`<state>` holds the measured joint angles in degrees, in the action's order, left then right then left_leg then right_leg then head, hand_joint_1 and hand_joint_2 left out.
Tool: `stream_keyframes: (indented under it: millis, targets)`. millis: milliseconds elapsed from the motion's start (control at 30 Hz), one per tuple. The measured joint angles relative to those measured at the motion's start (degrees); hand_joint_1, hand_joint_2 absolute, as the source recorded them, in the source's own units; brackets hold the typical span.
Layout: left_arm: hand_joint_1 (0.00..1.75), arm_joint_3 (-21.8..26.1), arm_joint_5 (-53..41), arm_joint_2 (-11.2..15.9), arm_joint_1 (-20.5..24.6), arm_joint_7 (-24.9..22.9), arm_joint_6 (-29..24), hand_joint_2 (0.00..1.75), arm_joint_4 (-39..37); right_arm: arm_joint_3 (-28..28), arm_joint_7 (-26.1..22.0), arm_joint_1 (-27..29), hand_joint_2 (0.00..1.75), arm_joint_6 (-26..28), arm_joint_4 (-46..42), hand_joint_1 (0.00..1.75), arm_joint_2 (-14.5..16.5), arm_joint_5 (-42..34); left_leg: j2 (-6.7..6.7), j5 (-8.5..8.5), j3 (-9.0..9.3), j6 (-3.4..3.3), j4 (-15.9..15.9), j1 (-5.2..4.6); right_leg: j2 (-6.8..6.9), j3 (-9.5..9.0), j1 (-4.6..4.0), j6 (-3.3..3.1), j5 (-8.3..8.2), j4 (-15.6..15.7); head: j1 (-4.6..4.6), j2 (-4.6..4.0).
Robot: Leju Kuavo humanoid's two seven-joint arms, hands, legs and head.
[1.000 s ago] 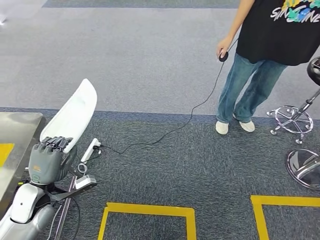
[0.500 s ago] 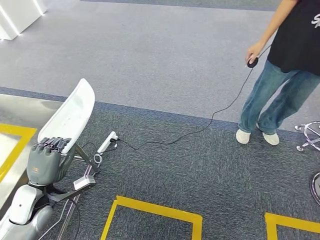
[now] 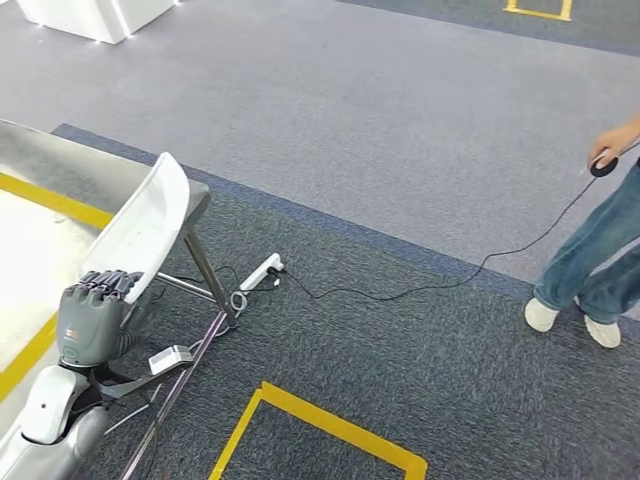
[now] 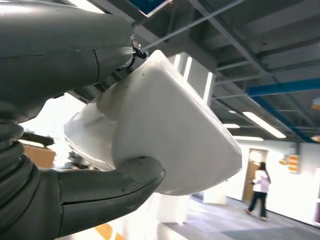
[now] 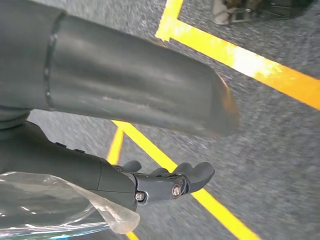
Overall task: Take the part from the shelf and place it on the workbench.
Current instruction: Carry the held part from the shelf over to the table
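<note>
The left hand (image 3: 94, 320) has its fingers wrapped round the lower end of the long white moulded plastic part (image 3: 143, 228), and the part juts up and forward out of that grip, tilted away from the robot. From the left wrist camera the thick grey thumb (image 4: 113, 187) presses one face of the part (image 4: 162, 135) while the dark fingers lie along the opposite edge: a firm clamp. In the head view the part's upper end overlaps the near corner of the steel-topped workbench with yellow tape lines (image 3: 45, 175), but it is held above that surface, not resting on it. Over at the right wrist camera, the right hand (image 5: 143, 150) hangs over grey carpet and yellow floor tape (image 5: 241, 62), fingers spread, gripping nothing; a clear plastic film (image 5: 56, 205) shows beside its wrist.

Against half a second ago, the whole picture has slid: the camera has swung left, so far more of the workbench is in frame, and the person in blue jeans (image 3: 596, 250) holding a corded black handset (image 3: 604, 165) now sits at the right edge. The white power strip (image 3: 262, 272) lies on the carpet beyond the bench leg. The hand-and-part grip looks unchanged.
</note>
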<state>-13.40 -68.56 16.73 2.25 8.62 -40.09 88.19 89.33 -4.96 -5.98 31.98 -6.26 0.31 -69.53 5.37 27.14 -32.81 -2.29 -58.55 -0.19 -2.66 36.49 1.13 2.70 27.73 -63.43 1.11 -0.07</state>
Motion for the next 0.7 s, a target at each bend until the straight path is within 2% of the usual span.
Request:
stream_keyframes:
  millis: [33, 67, 100, 133, 167, 200, 233, 267, 300, 333, 367, 400, 433, 467, 500, 533, 567, 600, 667, 700]
  targets:
    - [1.75, -0.01, -0.08, -0.02, 0.05, -0.03, -0.01, 1.75, -0.02, 0.00, 0.00, -0.02, 0.00, 0.01, 0.00, 0.00, -0.02, 0.01, 0.71, 0.13, -0.18, 0.27, -0.21, 0.06, -1.14, -1.31, 0.10, -0.12, -0.78, 2.70, -0.02, 0.00]
    - [1.75, -0.01, -0.17, -0.05, 0.10, -0.06, -0.01, 1.75, -0.03, 0.01, 0.00, -0.04, 0.00, 0.01, -0.01, 0.00, -0.04, -0.01, 1.33, 0.17, -0.43, 0.59, -0.34, 0.17, -1.93, -2.11, 0.14, -0.25, -0.83, 4.17, -0.03, 0.00]
    - [1.75, -0.01, -0.25, -0.08, 0.10, -0.11, -0.02, 1.75, -0.06, 0.01, 0.01, -0.07, 0.00, 0.02, -0.01, 0.00, -0.05, -0.04, 2.01, 0.14, -0.66, 0.94, -0.39, 0.30, -1.92, -2.56, 0.07, -0.43, -0.47, 4.61, -0.04, 0.00]
    - [1.75, -0.01, -0.32, -0.09, 0.07, -0.15, -0.02, 1.75, -0.08, 0.02, 0.01, -0.11, 0.00, 0.03, -0.02, 0.00, -0.02, -0.07, 2.67, 0.08, -0.84, 1.29, -0.33, 0.46, -1.30, -2.77, 0.02, -0.64, -0.35, 4.88, -0.06, 0.00]
    - [1.75, 0.00, -0.37, -0.09, 0.01, -0.19, -0.03, 1.75, -0.09, 0.02, -0.01, -0.16, 0.00, 0.03, -0.01, 0.00, 0.05, -0.11, 2.48, 0.21, -0.92, 1.61, -0.45, 0.48, -0.61, -3.01, 0.04, -0.91, -0.38, 5.14, -0.08, 0.00]
    - [1.75, 0.00, -0.38, -0.06, 0.05, -0.20, -0.03, 1.75, -0.11, 0.02, -0.03, -0.19, 0.00, 0.04, -0.01, 0.00, 0.10, -0.13, 1.40, 0.71, -1.22, 1.92, -1.17, 0.40, 0.13, -3.35, 0.12, -1.28, -0.38, 5.44, -0.30, 0.00]
    - [1.75, 0.00, -0.38, -0.04, 0.21, -0.21, -0.04, 1.75, -0.12, 0.02, -0.07, -0.19, 0.00, 0.06, 0.00, 0.00, 0.15, -0.13, -0.25, 1.71, -1.99, 2.23, -2.92, 0.32, 0.92, -3.70, 0.22, -1.59, -0.37, 5.75, -0.56, 0.00]
    - [1.75, 0.00, -0.38, -0.08, 0.37, -0.22, -0.04, 1.75, -0.14, 0.02, -0.09, -0.16, 0.00, 0.08, 0.01, 0.00, 0.16, -0.15, -2.24, 3.17, -3.33, 2.52, -5.85, 0.35, 1.73, -4.02, 0.19, -1.88, -0.26, 5.93, -0.79, 0.00]
    - [1.75, -0.01, -0.38, -0.10, 0.52, -0.24, -0.04, 1.75, -0.17, 0.02, -0.10, -0.09, 0.00, 0.11, 0.02, 0.00, 0.13, -0.17, -3.65, 4.76, -5.18, 2.83, -9.57, 0.48, 2.57, -4.27, 0.13, -2.10, -0.06, 5.98, -1.02, 0.00]
    - [1.75, -0.02, -0.38, -0.14, 0.54, -0.26, -0.04, 1.75, -0.22, 0.01, -0.09, -0.03, 0.00, 0.14, 0.03, 0.00, 0.11, -0.20, -4.29, 5.96, -7.04, 3.10, -13.12, 0.67, 3.42, -4.47, 0.07, -2.16, 0.14, 5.98, -1.05, 0.00]
    - [1.75, -0.04, -0.38, -0.16, 0.49, -0.28, -0.03, 1.75, -0.28, 0.01, -0.09, 0.02, 0.00, 0.16, 0.04, 0.00, 0.10, -0.23, -4.57, 6.27, -8.32, 3.32, -15.38, 0.86, 4.25, -4.67, 0.04, -2.18, 0.37, 5.96, -1.08, 0.00]
    - [1.75, -0.07, -0.38, -0.16, 0.43, -0.29, -0.03, 1.75, -0.36, 0.01, -0.09, 0.03, 0.00, 0.17, 0.05, 0.00, 0.09, -0.24, -4.76, 5.48, -8.63, 3.49, -15.60, 1.01, 5.05, -4.90, 0.04, -2.10, 0.59, 5.94, -1.08, 0.00]
    - [1.75, -0.08, -0.38, -0.16, 0.42, -0.29, -0.02, 1.75, -0.41, 0.02, -0.09, 0.01, 0.00, 0.17, 0.05, 0.00, 0.10, -0.25, -5.07, 3.70, -7.86, 3.58, -13.65, 1.11, 5.80, -5.19, 0.05, -1.99, 0.82, 5.93, -1.09, 0.00]
    - [1.75, -0.09, -0.38, -0.16, 0.47, -0.29, -0.03, 1.75, -0.44, 0.02, -0.09, -0.02, 0.00, 0.17, 0.05, 0.00, 0.11, -0.27, -5.87, 1.37, -6.21, 3.56, -10.02, 1.16, 6.50, -5.57, 0.06, -1.82, 1.10, 5.93, -1.10, 0.00]
    - [1.75, -0.09, -0.38, -0.17, 0.60, -0.30, -0.02, 1.75, -0.47, 0.02, -0.09, -0.04, 0.00, 0.18, 0.05, 0.00, 0.13, -0.30, -7.31, -0.23, -4.43, 3.47, -6.36, 0.90, 7.17, -5.94, -0.04, -1.56, 1.38, 5.92, -1.11, 0.00]
    - [1.75, -0.11, -0.41, -0.19, 0.79, -0.32, -0.02, 1.75, -0.49, 0.02, -0.09, -0.06, 0.00, 0.19, 0.05, 0.00, 0.15, -0.34, -8.58, -1.17, -3.01, 3.16, -3.27, 0.62, 7.82, -6.21, -0.20, -1.24, 1.68, 5.88, -1.15, 0.01]
    - [1.75, -0.13, -0.45, -0.23, 0.97, -0.34, -0.01, 1.75, -0.51, 0.02, -0.09, -0.07, 0.00, 0.19, 0.05, 0.00, 0.15, -0.38, -9.54, -1.42, -2.22, 2.77, -1.43, 0.32, 8.49, -6.43, -0.37, -0.92, 1.92, 5.87, -1.14, 0.01]
    - [1.75, -0.15, -0.49, -0.26, 1.11, -0.36, 0.01, 1.75, -0.56, 0.02, -0.09, -0.10, 0.00, 0.20, 0.05, 0.00, 0.15, -0.42, -9.79, -1.01, -2.08, 2.34, -0.88, 0.03, 9.18, -6.57, -0.54, -0.58, 2.12, 5.93, -1.13, 0.01]
    - [1.75, -0.17, -0.54, -0.26, 1.17, -0.39, 0.01, 1.75, -0.67, 0.02, -0.08, -0.31, 0.00, 0.21, 0.05, 0.00, 0.15, -0.45, -8.48, -0.99, -2.16, 1.48, -0.60, 0.10, 10.32, -6.79, -0.51, 0.07, 2.59, 5.99, -1.09, 0.01]
    - [1.75, -0.18, -0.55, -0.25, 1.23, -0.40, 0.01, 1.75, -0.73, 0.02, -0.08, -0.46, 0.00, 0.21, 0.05, 0.00, 0.14, -0.45, -7.77, -1.00, -2.08, 1.09, -0.49, 0.22, 9.63, -6.62, -0.41, 0.38, 3.21, 5.39, -1.05, 0.01]
